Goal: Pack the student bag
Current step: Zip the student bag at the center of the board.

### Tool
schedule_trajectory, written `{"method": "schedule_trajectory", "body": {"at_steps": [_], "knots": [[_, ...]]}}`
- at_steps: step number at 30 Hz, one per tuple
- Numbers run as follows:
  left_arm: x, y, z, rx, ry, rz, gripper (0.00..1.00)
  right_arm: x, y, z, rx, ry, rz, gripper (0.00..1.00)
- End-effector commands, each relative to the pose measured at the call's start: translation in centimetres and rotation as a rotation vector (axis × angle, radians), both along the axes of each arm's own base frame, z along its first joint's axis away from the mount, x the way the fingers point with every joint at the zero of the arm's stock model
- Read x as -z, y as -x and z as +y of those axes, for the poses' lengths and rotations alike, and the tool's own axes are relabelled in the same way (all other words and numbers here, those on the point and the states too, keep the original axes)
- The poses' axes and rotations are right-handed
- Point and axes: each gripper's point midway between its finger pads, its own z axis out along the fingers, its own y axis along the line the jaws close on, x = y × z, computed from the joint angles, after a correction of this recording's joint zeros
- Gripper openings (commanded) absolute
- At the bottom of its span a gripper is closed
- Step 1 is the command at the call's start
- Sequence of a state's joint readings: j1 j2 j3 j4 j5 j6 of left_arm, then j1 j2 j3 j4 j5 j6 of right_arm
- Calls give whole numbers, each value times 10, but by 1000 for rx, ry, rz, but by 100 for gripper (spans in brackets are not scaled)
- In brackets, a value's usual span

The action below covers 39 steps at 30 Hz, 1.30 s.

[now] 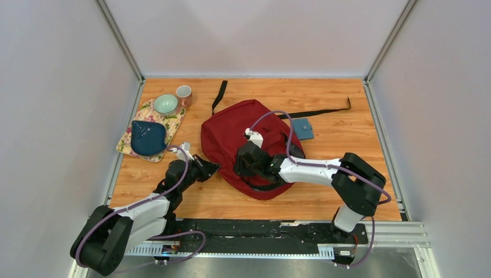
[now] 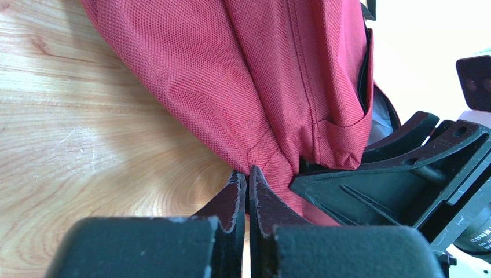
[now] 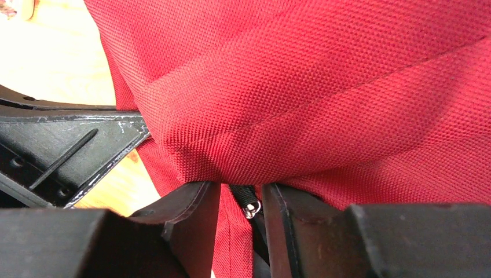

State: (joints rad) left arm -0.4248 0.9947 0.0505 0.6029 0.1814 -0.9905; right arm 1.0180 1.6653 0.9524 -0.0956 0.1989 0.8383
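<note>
The bag (image 1: 243,133) lies flat on the table (image 1: 324,197) and it's the opening step: left gripper (image 2: 247,174) pinched shut on the bag's near-left corner, right gripper (image 3: 240,188) half-open astride the zip pull (image 3: 250,207), so next, I reckon, clamp and drag.

Wooden table (image 1: 223,198), plain grey walls (image 1: 255,35), metal corner posts (image 1: 119,38).

Dark red student bag (image 1: 231,130), teal wallet (image 1: 302,128), floral mat (image 1: 172,124)
</note>
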Motion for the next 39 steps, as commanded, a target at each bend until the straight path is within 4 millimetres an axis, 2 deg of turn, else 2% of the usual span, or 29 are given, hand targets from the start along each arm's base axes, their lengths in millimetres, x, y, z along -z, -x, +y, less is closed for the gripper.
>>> {"method": "schedule_trajectory", "body": {"at_steps": [1,9,10,12,16,20,21,22,24,25,29,32,35,37,38,39], "knots": [[63,61,11,74,-28,134,0,-28,-28,2,101,-64,-118,36],[64,64,10,85,-34,135,0,-21,-39,-4,200,-44,-141,27],[65,65,10,87,-36,138,0,-28,-43,1,209,-83,-160,26],[65,65,9,89,-35,139,0,-29,-46,2,231,-94,-165,26],[65,66,8,96,-37,137,0,-17,-49,0,236,-22,-151,23],[67,69,8,101,-37,144,0,-5,-49,-2,234,10,-149,11],[67,69,9,99,-38,145,0,-5,-49,-3,233,16,-152,1],[68,70,9,98,-38,147,0,-3,-48,-5,233,20,-152,0],[69,70,10,95,-40,150,0,-11,-49,-8,232,9,-172,0],[71,71,11,94,-43,155,0,-11,-46,-11,221,21,-181,0],[75,72,13,85,-55,173,0,-46,-39,-14,182,-42,-240,0],[75,71,12,86,-56,180,0,-56,-26,-24,153,-53,-247,0],[75,68,12,84,-66,183,0,-58,-10,-33,120,-56,-224,0],[77,67,13,75,-73,191,0,-45,3,-44,108,-31,-196,0],[77,66,14,67,-73,190,0,-47,8,-47,102,-43,-190,0],[77,66,14,66,-76,192,0,-37,14,-55,101,-30,-172,0]]}}
